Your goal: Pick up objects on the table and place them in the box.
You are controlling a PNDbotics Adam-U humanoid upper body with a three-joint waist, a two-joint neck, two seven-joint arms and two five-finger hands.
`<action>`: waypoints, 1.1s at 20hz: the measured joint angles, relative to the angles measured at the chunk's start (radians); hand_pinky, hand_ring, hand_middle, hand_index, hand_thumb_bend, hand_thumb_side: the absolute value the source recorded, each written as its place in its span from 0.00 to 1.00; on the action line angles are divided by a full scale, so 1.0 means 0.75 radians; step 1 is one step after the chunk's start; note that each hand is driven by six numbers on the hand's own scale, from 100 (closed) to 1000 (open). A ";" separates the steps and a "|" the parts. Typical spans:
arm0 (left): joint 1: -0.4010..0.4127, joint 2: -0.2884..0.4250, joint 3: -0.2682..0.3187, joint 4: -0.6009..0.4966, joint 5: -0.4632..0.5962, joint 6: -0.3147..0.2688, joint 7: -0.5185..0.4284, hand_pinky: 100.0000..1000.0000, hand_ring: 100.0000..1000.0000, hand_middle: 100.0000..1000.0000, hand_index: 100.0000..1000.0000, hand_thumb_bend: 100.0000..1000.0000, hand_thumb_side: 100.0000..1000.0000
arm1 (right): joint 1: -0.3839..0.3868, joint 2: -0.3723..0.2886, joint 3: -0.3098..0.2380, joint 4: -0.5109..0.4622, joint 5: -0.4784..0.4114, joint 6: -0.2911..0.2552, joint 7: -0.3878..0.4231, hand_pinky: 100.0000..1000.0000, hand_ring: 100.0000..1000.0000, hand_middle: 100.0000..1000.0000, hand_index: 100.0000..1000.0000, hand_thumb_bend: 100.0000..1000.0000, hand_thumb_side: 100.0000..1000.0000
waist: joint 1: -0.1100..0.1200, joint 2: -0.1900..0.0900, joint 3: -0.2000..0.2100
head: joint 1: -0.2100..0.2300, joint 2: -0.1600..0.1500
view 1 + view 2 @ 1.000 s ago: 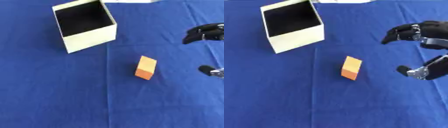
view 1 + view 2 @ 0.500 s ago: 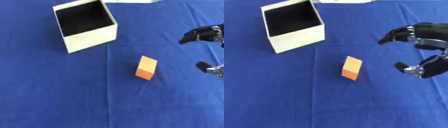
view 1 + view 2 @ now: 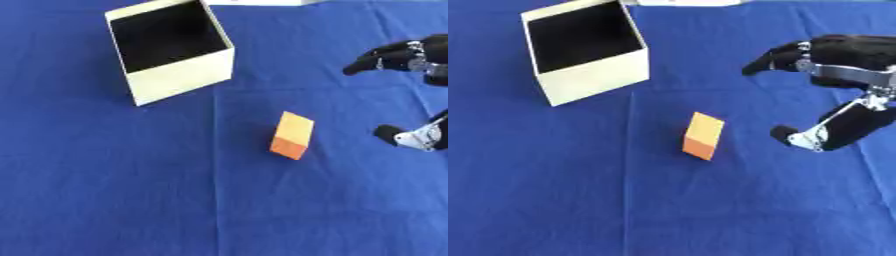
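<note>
- We saw the black fingers [image 3: 776, 55] of the robot's right hand [image 3: 846, 75] spread wide from the thumb [image 3: 824, 134], slightly bent, with nothing between them.
- We noted that the fingers reached leftward from the right side of the scene, while the thumb hung nearer to us and also pointed left, so the hand formed an open claw above the cloth.
- We found the hand holding nothing and touching nothing that we could see.
- We placed the small orange rectangular block [image 3: 702, 136] on the cloth to the left of the thumb tip, near it but apart from it, with bare blue between them.
- We saw the block lying with its long side running from near-left to far-right, its top face a lighter orange and its near end face a darker one.
- We located the open cream-coloured cardboard box [image 3: 179, 77] at the far left, well apart from the block, its dark inside showing nothing that we could make out.
- We saw both resting on the blue cloth-covered table [image 3: 114, 190], which had a faint crease running near to far.
- We saw a pale strip [image 3: 258, 2] at the far edge.
</note>
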 measured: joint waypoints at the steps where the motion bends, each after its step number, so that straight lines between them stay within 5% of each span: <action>1: 0.000 0.000 0.000 0.000 0.000 0.001 -0.002 0.41 0.48 0.58 0.69 0.26 0.67 | -0.015 0.011 0.007 0.000 0.000 0.021 0.007 0.92 0.97 0.87 0.97 0.22 0.17 | 0.000 0.000 0.000 | -0.003 0.001; 12: 0.000 0.000 -0.008 0.000 0.008 0.004 -0.015 0.41 0.48 0.58 0.69 0.26 0.67 | -0.162 0.137 0.090 0.000 0.000 0.207 0.135 0.92 0.98 0.86 0.97 0.23 0.20 | -0.002 -0.007 0.008 | -0.046 0.011; 22: -0.010 -0.001 -0.014 0.000 0.013 0.007 -0.031 0.41 0.48 0.58 0.69 0.25 0.67 | -0.223 0.232 0.176 0.144 0.108 0.071 0.186 0.92 0.99 0.88 0.98 0.27 0.23 | -0.006 0.019 0.029 | -0.057 0.007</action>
